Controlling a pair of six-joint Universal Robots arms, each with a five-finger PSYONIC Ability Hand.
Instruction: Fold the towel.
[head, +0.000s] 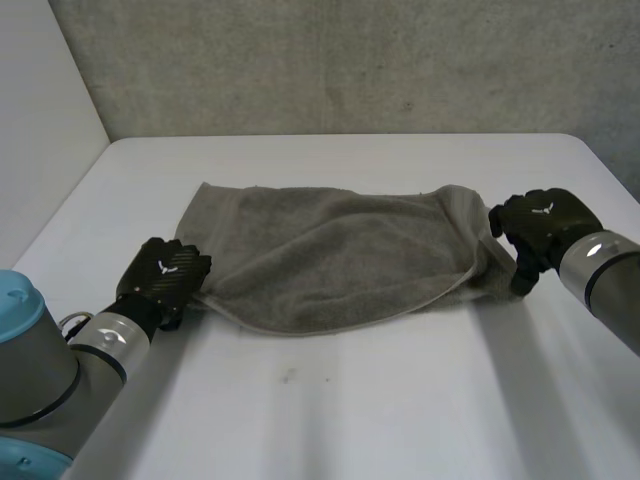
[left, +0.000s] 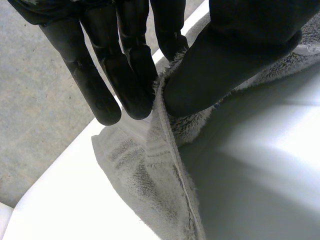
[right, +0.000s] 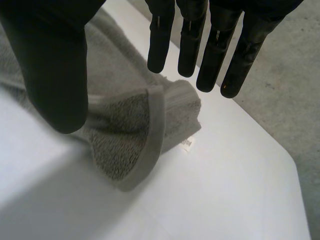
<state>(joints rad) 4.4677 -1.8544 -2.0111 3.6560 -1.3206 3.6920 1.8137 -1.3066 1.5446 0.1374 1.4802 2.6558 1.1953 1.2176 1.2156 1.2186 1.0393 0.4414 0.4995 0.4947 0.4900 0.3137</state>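
Spread across the middle of the bench (head: 330, 410), long side running from the left edge toward the right edge: one grey towel (head: 330, 260), apparently doubled over once already, with a curved hem facing the near edge.

For the left hand (head: 165, 275): clamped on the towel's near-left corner. Seen from the left wrist, with the hem pinched upright between the thumb (left: 220, 65) and the straight fingers (left: 125, 75).

For the right hand (head: 540, 225): released, holding nothing. Poised just above the towel's right end, with fingers (right: 190, 40) straight and set well apart from the thumb. Under that palm, a turned-back corner of cloth and, just beside it, a small white label (right: 186, 145).

Judged as the set-up for the next fold: one end secured, the other not yet taken. Calls next, most likely, for lowering the right hand onto the near-right corner and closing thumb against fingers over both layers, not the top one alone. After that, for lifting both corners level and carrying them over together. Hard to say from here whether toward the far edge or end over end. Worth watching for the rumpled right end, likely to drag crooked unless flattened or gripped right at the hem.

Counted: one towel, one label, two hands, one bench.
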